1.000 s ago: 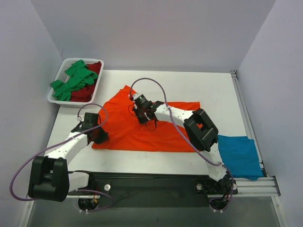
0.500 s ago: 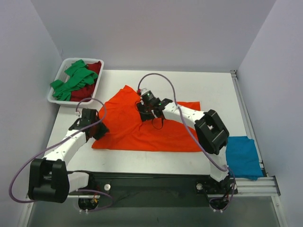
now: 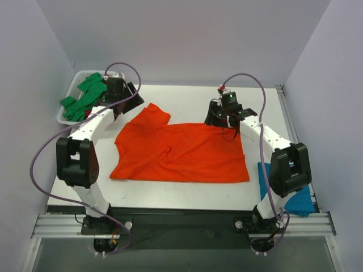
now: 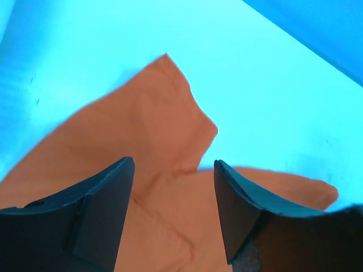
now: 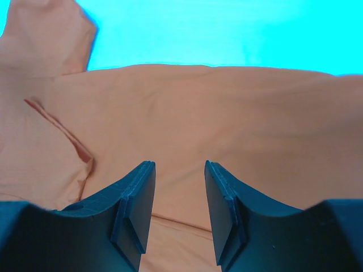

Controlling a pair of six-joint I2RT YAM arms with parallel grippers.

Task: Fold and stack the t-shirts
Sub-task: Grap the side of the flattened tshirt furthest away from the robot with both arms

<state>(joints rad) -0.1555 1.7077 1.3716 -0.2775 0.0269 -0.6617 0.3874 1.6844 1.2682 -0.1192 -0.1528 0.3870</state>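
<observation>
left gripper (image 4: pixel 173 167): my jaws stand spread wide with nothing between them.
Under my left jaws: the orange t-shirt (image 4: pixel 164 226) fills the lower half of my wrist view. Its sleeve (image 4: pixel 161 107) runs on ahead of me toward the upper centre of the frame.
right gripper (image 5: pixel 178 170): my jaws are parted and hold nothing. They hover over flat orange cloth, whose far edge crosses the upper part of that view.
Where I sit from above: my left is at upper left, just off the sleeve tip and beside the tray (image 3: pixel 62 118). My right is at upper centre-right, over the shirt's upper right corner.
Long axis: the shirt runs left to right across the middle of the table (image 3: pixel 170 191), creased and, as I judge, already folded in half lengthwise.
Nearer arm: each has its own end, so I expect a fold to need both.
Other shirts: the green t-shirt (image 3: pixel 85 93) is in the tray. The teal t-shirt (image 3: pixel 303 199) is at lower right, partly behind my right arm.
</observation>
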